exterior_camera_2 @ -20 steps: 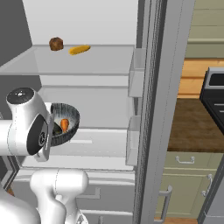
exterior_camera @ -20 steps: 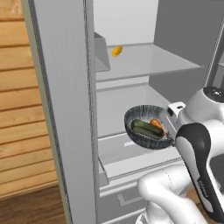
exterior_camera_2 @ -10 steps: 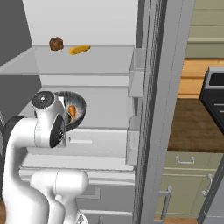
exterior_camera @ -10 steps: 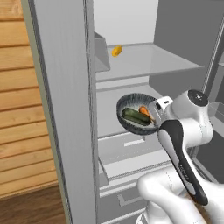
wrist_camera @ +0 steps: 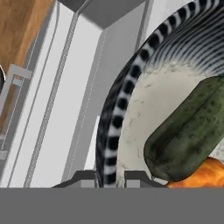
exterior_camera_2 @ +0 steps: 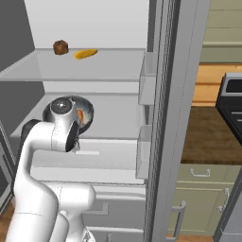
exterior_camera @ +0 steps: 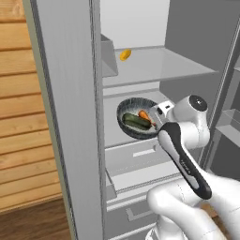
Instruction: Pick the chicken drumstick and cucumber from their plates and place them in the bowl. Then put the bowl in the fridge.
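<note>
Fridge (exterior_camera: 70,93) door stands open at the left of the left base view; wooden wall beyond it. Inside, a small yellow-orange lump (exterior_camera: 124,55) rests on the upper glass shelf (exterior_camera: 159,65). Below that shelf the bowl (exterior_camera: 137,118) is held in the air, tipped toward the camera, with the cucumber (exterior_camera: 136,122) and the chicken drumstick (exterior_camera: 145,115) lying together inside it.

Change noted: against the picture of a second ago, the bowl has been lifted slightly and carried leftward and deeper into the compartment, staying at about the level of the middle shelf. Both food items have stayed in the bowl through the lift.

In the hand view the gripper (wrist_camera: 109,178) is seen clamped on the bowl's ribbed rim, one fingertip on each side of the wall; the cucumber end lies just inside the rim, orange drumstick beneath it.

Right base view: bowl partly hidden behind the wrist; a dark brown lump (exterior_camera_2: 60,47) and the yellow-orange lump sit well apart from it on the shelf above.

Judgement: filling is done; the last step is under way. The bowl remains to be levelled, set on the middle shelf and released. The tilt is the risk, as the contents could slide out.
</note>
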